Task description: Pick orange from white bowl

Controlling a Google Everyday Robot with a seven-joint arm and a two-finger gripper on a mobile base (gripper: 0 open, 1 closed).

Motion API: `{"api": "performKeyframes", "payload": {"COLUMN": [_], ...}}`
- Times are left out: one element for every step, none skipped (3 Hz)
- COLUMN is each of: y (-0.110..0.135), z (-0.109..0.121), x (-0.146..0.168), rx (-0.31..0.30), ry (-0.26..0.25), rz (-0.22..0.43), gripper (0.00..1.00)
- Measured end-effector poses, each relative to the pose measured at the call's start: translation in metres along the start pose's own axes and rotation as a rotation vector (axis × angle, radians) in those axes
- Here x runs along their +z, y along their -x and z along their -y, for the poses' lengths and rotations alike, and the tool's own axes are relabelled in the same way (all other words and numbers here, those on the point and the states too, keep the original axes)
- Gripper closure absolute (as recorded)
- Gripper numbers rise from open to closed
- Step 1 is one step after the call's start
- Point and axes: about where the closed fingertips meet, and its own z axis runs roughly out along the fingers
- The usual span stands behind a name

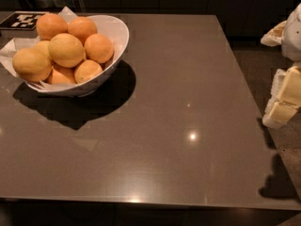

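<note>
The white bowl [115, 36] stands at the far left of the dark table, lined with white paper and piled with several fruits. The orange [66, 50] is the large round pale one on top, in the middle of the pile. A more oval pale fruit [31, 65] lies at its left, and smaller deeper-orange fruits [98, 47] lie around it. My gripper [282, 105] hangs at the right edge of the view, beyond the table's right edge and far from the bowl. It holds nothing that I can see.
The dark glossy table [178, 126] fills most of the view. A black-and-white marker card [21, 20] lies at the far left corner behind the bowl. Dark cabinets stand behind the table. A speckled floor [254, 65] shows at the right.
</note>
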Motion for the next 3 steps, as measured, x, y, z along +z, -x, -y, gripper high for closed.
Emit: {"api": "performKeyframes", "payload": {"y": [0.000, 0.009, 0.038], "z": [0.000, 0.002, 0.012], "x": [0.000, 0.002, 0.007], "rx": [0.000, -0.018, -0.076], "ry": [0.000, -0.006, 0.011], "rz": [0.000, -0.057, -0.116], "gripper": [0.00, 0.00, 0.00]}}
